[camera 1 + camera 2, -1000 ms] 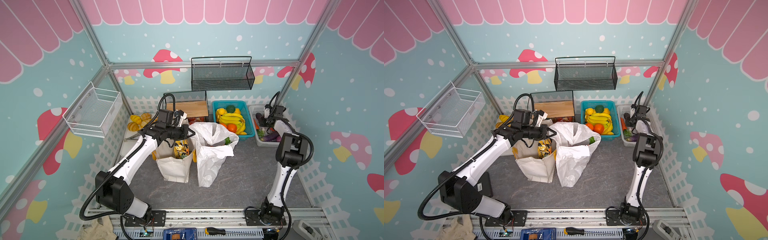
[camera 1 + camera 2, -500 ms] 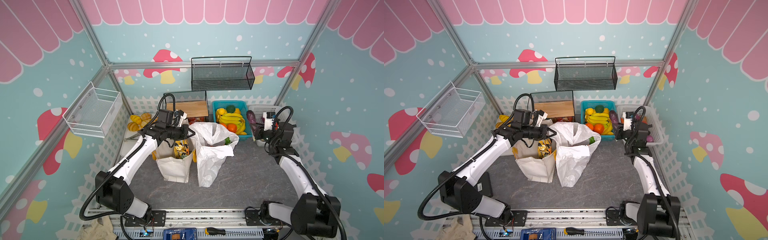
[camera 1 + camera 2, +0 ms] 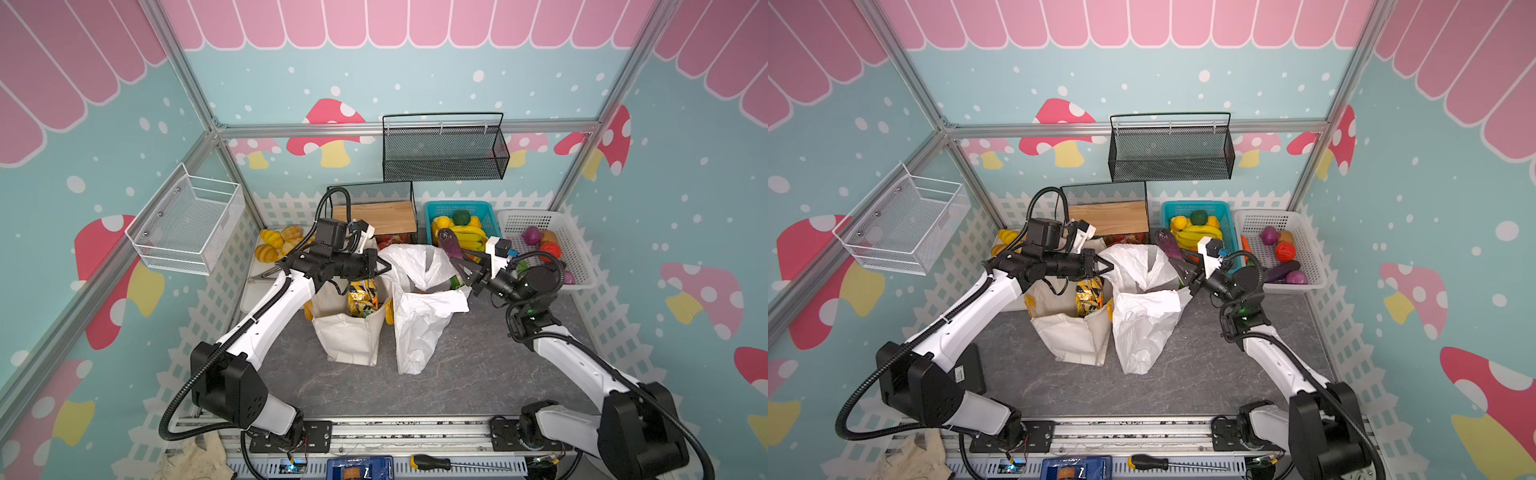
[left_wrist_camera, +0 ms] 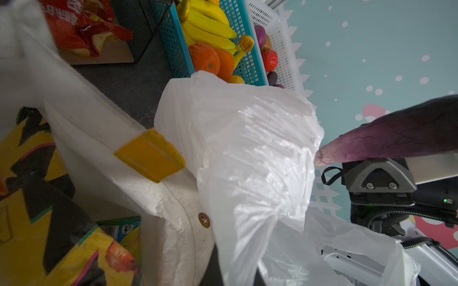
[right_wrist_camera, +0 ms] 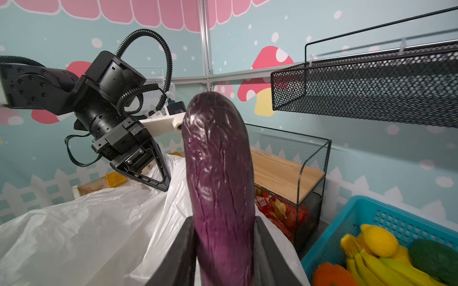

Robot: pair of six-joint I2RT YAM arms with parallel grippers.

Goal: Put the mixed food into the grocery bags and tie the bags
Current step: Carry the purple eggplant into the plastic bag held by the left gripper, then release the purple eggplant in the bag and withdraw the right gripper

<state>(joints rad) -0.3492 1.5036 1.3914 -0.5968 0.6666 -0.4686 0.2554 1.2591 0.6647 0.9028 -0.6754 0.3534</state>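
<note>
- The right gripper (image 3: 462, 262) had swung from the white basket (image 3: 536, 218) at the table's back right corner over to the white plastic bag (image 3: 415, 328). The left arm had not moved.
- The left gripper (image 3: 384, 268), its fingers pressed together, pinched that bag's left rim.
- The canvas tote (image 3: 349, 336) stood mid-table, touching the bag, with a gold-black packet (image 3: 360, 297) inside.
- The eggplant (image 5: 218, 173) was dark purple, glossy and wrinkled. It was clamped at its base between the right fingers, aloft by the bag's right rim.
- A red packet (image 4: 71, 27) bore white characters, unreadable.
</note>
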